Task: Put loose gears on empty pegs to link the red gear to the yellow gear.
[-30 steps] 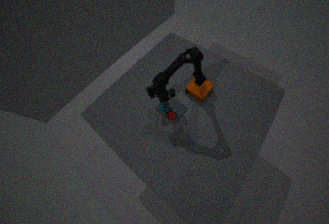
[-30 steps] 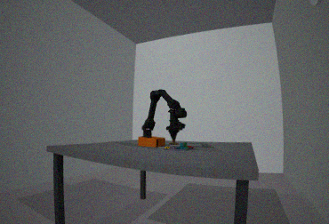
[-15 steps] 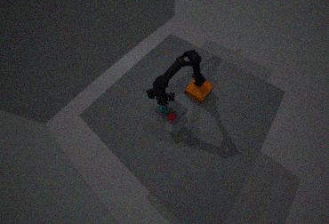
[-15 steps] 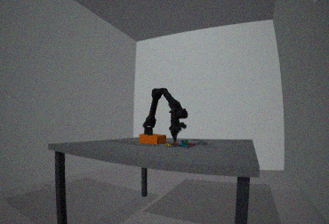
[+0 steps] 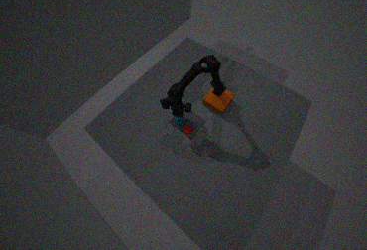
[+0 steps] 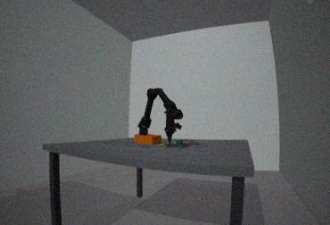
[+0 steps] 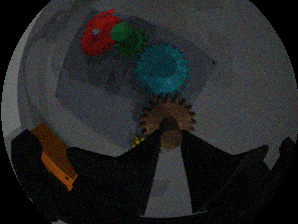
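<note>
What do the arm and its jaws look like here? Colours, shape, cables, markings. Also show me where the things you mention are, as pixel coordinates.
Matte black jointed arm (image 5: 190,75) (image 6: 163,98) with slim links and bulkier joints. Black jaws, broad at the back, tapering to narrow tips. No cables or markings can be made out; the pictures are dark and grainy.

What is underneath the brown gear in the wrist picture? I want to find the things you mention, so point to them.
Part of a yellow gear (image 7: 138,142) peeks out beside the brown gear (image 7: 159,111), low in the view. Whatever lies directly under the brown gear, including any peg, is covered and cannot be seen.
</note>
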Robot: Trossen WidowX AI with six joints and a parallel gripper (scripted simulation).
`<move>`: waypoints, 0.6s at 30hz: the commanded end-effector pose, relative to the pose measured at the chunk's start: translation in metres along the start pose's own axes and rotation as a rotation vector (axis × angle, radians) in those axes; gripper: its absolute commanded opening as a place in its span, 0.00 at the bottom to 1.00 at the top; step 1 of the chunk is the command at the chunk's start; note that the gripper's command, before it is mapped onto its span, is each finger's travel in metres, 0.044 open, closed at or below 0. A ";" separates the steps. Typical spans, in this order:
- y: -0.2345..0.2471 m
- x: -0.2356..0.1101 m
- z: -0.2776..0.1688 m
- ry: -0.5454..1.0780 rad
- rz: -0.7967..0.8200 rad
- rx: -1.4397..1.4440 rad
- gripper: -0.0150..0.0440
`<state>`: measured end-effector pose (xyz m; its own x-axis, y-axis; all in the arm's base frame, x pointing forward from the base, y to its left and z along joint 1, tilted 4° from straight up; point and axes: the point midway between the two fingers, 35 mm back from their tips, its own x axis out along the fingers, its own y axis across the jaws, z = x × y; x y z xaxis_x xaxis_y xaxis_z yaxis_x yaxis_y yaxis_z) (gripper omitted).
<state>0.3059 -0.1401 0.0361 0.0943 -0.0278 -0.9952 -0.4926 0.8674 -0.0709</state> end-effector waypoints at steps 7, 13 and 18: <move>0.001 0.002 0.000 -0.002 0.001 -0.174 0.25; 0.000 0.003 0.000 -0.002 0.001 -0.237 0.25; 0.000 0.004 0.000 -0.002 0.001 -0.219 0.25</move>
<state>0.3058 -0.1404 0.0336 0.0951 -0.0272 -0.9951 -0.6720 0.7357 -0.0843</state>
